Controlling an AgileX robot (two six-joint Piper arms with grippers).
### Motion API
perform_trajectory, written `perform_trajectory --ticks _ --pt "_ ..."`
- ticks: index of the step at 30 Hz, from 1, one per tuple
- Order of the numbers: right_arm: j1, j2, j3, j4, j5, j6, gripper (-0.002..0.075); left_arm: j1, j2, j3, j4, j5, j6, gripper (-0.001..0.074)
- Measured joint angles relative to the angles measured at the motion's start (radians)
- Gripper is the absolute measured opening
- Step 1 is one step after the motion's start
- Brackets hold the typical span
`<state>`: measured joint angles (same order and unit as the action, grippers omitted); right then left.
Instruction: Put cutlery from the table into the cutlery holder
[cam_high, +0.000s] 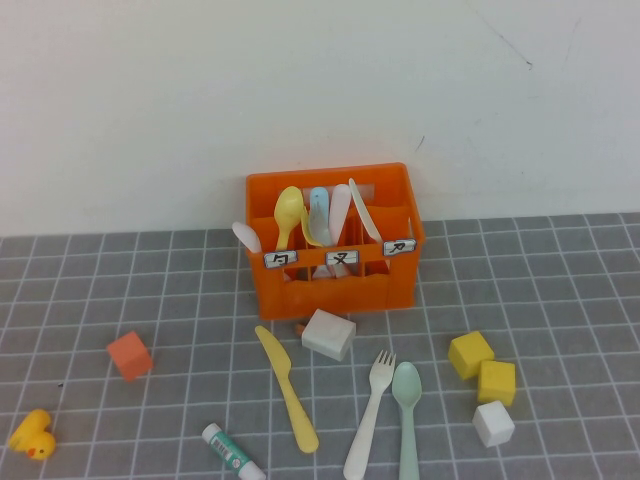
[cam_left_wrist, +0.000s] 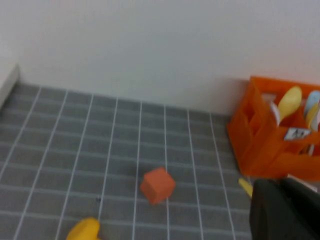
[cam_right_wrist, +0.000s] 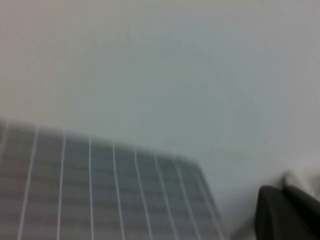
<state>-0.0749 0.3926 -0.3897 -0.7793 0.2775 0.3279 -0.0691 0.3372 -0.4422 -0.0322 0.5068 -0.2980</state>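
Cutlery: yellow knife (cam_high: 287, 388), white fork (cam_high: 369, 417) and mint-green spoon (cam_high: 408, 407) lie flat on the desk (cam_high: 560, 300) in front of the cutlery holder (cam_high: 334, 240), handles toward the near edge; fork and spoon side by side, almost touching, knife apart to their left. All three are pastel plastic, matte, unmarked. Holder is a bright orange crate standing at the back against the white wall, already carrying several upright pieces in its compartments. Three small white labels with black characters on its front; characters too small to read with confidence. Open desk wide on the far left and far right of the crate. Clutter near the cutlery: white block (cam_high: 329, 333) just before the crate, between knife and fork; two yellow cubes (cam_high: 483, 368) and a white cube (cam_high: 493, 423) right of the spoon; green-and-white tube (cam_high: 233, 451) left of the knife handle; orange cube (cam_high: 130, 355) and yellow duck (cam_high: 34, 435) well left. Left gripper (cam_left_wrist: 285, 210) shows only as a dark body in its wrist view, above the desk left of the crate, fingers clenched on nothing. Right gripper (cam_right_wrist: 287, 212) likewise dark, facing the wall beyond the desk's edge, fingers clenched, empty.
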Motion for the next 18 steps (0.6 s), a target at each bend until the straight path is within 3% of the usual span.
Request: perform_trajectory --ticks 6,14,18 --pt "0.047 0.192 -0.040 0.354 0.163 -0.352 -0.0002 0.000 0.123 0.012 -0.109 0.148 0.060 -0.0001" --pt "0.089 0.386 -0.055 1.037 0.361 -0.945 -0.0003 0.000 0.424 0.013 -0.522 0.240 0.460 -0.0001" --pt "0.090 0.438 -0.055 1.216 0.412 -1.169 -0.0003 -0.001 0.598 0.000 -0.725 0.234 0.674 -0.0001"
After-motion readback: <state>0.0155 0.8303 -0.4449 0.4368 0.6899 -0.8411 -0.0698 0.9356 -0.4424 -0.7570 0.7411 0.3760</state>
